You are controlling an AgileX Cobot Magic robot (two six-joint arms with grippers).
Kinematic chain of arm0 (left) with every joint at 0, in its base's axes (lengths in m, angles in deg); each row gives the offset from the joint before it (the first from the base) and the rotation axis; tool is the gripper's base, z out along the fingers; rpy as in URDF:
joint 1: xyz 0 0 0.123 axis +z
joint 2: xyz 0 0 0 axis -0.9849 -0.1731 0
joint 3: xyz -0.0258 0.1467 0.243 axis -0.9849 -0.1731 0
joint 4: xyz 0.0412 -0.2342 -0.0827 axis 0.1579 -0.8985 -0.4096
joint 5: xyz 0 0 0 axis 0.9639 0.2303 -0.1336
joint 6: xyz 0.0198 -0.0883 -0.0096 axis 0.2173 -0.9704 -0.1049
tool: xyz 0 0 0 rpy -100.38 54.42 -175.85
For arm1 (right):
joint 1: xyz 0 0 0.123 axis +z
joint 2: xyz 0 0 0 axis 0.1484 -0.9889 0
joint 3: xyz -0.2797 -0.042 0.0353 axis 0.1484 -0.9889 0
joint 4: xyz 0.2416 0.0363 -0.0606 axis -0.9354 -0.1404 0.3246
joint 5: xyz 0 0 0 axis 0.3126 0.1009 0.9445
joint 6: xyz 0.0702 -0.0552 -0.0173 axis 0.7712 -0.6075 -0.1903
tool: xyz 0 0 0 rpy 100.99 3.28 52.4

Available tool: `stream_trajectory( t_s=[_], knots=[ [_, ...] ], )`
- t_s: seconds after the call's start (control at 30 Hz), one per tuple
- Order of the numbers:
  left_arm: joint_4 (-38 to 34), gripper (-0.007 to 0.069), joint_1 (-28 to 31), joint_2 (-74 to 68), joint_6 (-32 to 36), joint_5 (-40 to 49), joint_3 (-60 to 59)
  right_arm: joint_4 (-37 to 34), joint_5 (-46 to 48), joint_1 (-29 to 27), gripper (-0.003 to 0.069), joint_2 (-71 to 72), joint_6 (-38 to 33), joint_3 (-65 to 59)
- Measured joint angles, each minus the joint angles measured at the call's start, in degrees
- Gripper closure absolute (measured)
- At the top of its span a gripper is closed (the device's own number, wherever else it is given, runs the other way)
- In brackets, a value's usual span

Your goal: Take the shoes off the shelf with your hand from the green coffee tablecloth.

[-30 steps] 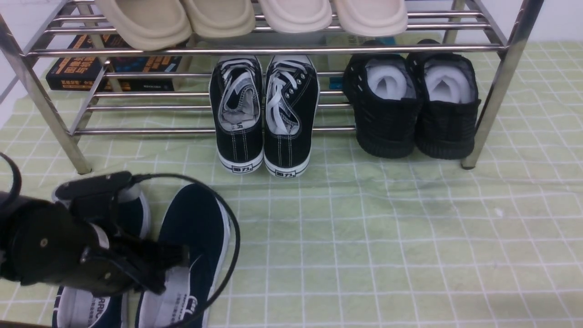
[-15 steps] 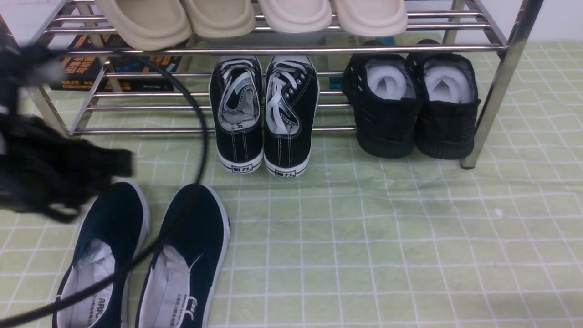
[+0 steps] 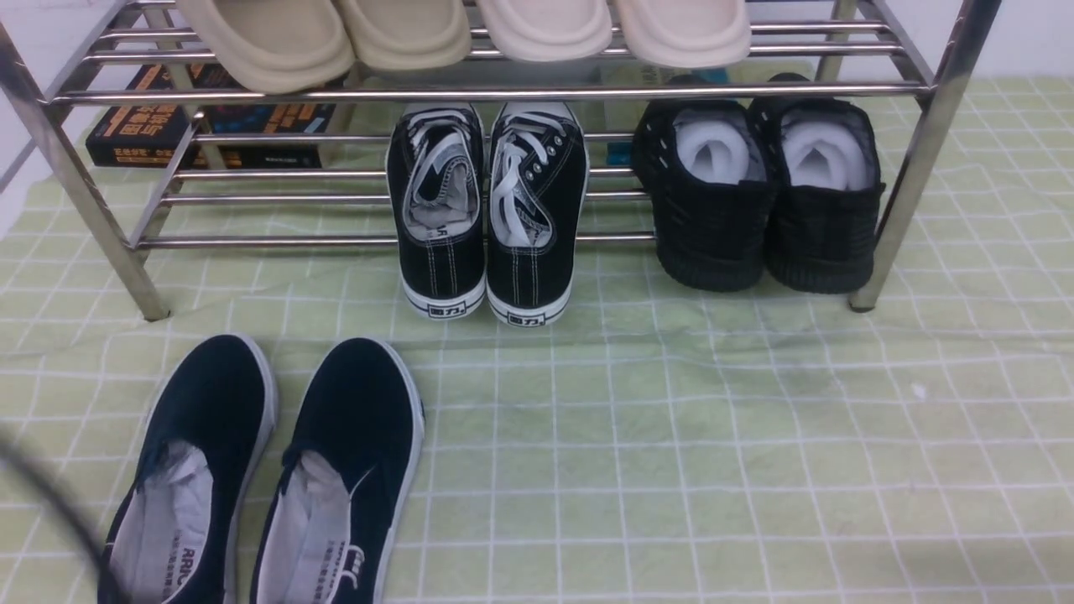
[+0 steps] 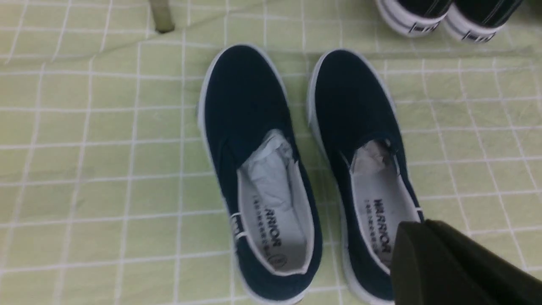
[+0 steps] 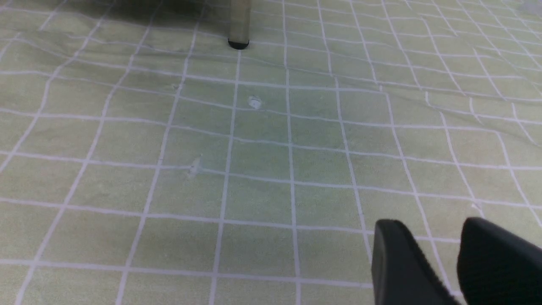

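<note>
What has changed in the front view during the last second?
The left hand, which was over the navy shoes, lifted away toward the robot's left and left the front view, shut and empty. The navy shoes stayed on the green tablecloth; the shelf and its other shoes did not move.

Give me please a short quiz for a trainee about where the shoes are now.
1. True or false: the navy slip-ons lie on the green tablecloth.
2. Which pair stands mid-rack on the lower tier of the shelf? A beige slippers, B lace-up sneakers, C books.
3. What fills the black knit shoes?
Key: 1 true; 2 B; 3 white stuffing.
</note>
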Motion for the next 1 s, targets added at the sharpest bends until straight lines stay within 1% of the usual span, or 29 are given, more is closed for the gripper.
stream_trajectory(
  t_s=[0.07,0.1,0.13,0.17,0.2,0.23,0.27,0.3,0.33,0.43,0.57,0.63,0.87,0.9,1.0],
  knots=[
    [-2.33,0.0624,0.00,4.08,-2.49,-5.05,-5.31,0.00,0.00,0.00,0.0421,0.00,0.00,0.00],
    [-5.93,0.0624,0.00,8.05,-4.75,-11.23,-10.99,0.00,0.00,0.00,0.0421,0.00,0.00,0.00],
    [-7.66,0.0624,0.00,9.71,-5.69,-16.17,-13.53,0.00,0.00,0.00,0.0421,0.00,0.00,0.00],
    [-9.55,0.0622,0.00,12.08,-6.14,-23.19,-16.92,0.00,0.00,0.00,0.0421,0.00,0.00,0.00],
    [-9.95,0.0622,0.00,12.38,-6.22,-24.17,-17.92,0.00,0.00,0.00,0.0421,0.00,0.00,0.00],
    [-10.52,0.0622,0.00,13.38,-6.39,-27.95,-19.77,0.00,0.00,0.00,0.0421,0.00,0.00,0.00],
    [-11.11,0.0618,0.00,15.05,-6.60,-35.50,-23.21,0.00,0.00,0.00,0.0421,0.00,0.00,0.00],
    [-11.15,0.0617,0.00,15.18,-6.59,-36.22,-23.55,0.00,0.00,0.00,0.0421,0.00,0.00,0.00],
    [-11.35,0.0615,0.00,15.72,-6.59,-40.76,-25.62,0.00,0.00,0.00,0.0421,0.00,0.00,0.00],
    [-11.52,0.0613,0.00,15.78,-6.72,-46.25,-28.76,0.00,0.00,0.00,0.0421,0.00,0.00,0.00],
    [-11.17,0.0608,0.00,15.78,-6.72,-47.11,-31.19,0.00,0.00,0.00,0.0421,0.00,0.00,0.00],
    [-9.73,0.0606,0.00,15.78,-6.22,-46.29,-31.63,0.00,0.00,0.00,0.0421,0.00,0.00,0.00],
    [-4.61,0.0606,0.00,15.78,-5.62,-36.33,-31.81,0.00,0.00,0.00,0.0421,0.00,0.00,0.00],
    [-2.77,0.0606,0.00,15.78,-5.58,-32.23,-31.81,0.00,0.00,0.00,0.0421,0.00,0.00,0.00],
    [0.54,0.0606,0.00,15.78,-5.58,-27.15,-31.82,0.00,0.00,0.00,0.0421,0.00,0.00,0.00]
  ],
)
